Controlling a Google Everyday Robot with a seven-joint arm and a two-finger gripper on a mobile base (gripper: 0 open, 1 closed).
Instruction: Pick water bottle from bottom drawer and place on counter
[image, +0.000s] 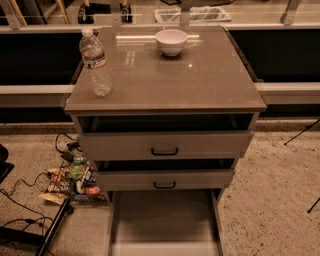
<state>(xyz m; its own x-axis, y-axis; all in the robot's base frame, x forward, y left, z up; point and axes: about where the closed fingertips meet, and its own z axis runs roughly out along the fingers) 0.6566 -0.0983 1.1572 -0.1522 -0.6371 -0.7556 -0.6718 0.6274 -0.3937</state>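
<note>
The water bottle (95, 62) stands upright on the worktop (200, 75), near its front-left corner, and the bottom drawer (165, 220) is pulled out with nothing on its floor, so the task looks finished. The pincer is nowhere in the view, so I cannot tell whether it is apart or together. The bottle sits close to the left edge, well apart from the white bowl (171, 41) at the back, with broad open room across the middle and right.

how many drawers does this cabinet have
3: the top grey drawer with a black handle, the middle grey drawer just below, and the grey-beige tray-like bottom drawer pulled far out. The tool is out of view.
</note>
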